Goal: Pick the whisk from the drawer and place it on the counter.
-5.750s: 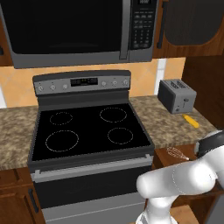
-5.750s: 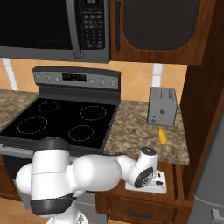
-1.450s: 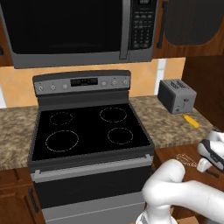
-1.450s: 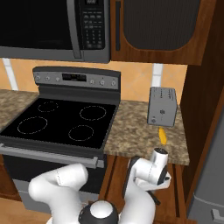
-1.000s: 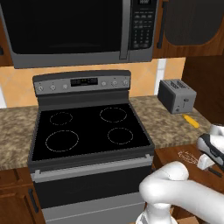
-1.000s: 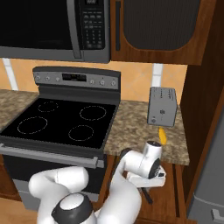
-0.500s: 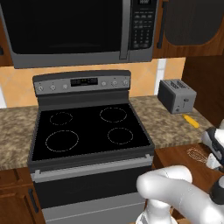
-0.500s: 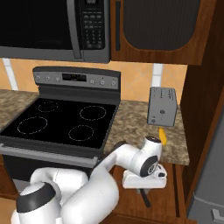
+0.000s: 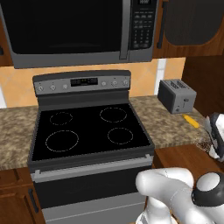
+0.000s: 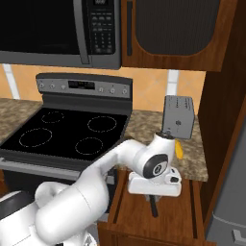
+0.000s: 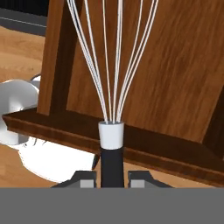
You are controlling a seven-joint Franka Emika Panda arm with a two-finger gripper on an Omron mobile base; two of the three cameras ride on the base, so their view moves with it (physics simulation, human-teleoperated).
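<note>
My gripper (image 11: 112,176) is shut on the whisk (image 11: 112,109) by its thin black handle, and the silvery wire loops fan out ahead of the fingers. From the right base view the hand (image 10: 153,188) hangs above the open drawer (image 10: 139,218), with the whisk's black handle (image 10: 153,207) poking out under it. At the right edge of the left base view, the whisk's wire head (image 9: 202,142) sticks out beside the gripper just above the drawer (image 9: 181,158) and close to the counter (image 9: 168,127) edge.
A silver toaster (image 10: 178,116) stands on the counter (image 10: 194,158) behind the hand, with a small yellow oblong object (image 10: 178,148) in front of it. The black stovetop (image 9: 89,133) lies to the left. A tall wooden cabinet side (image 10: 226,120) closes off the right.
The gripper has risen out of the drawer with the whisk held in it, climbing from low inside the drawer to about counter level.
</note>
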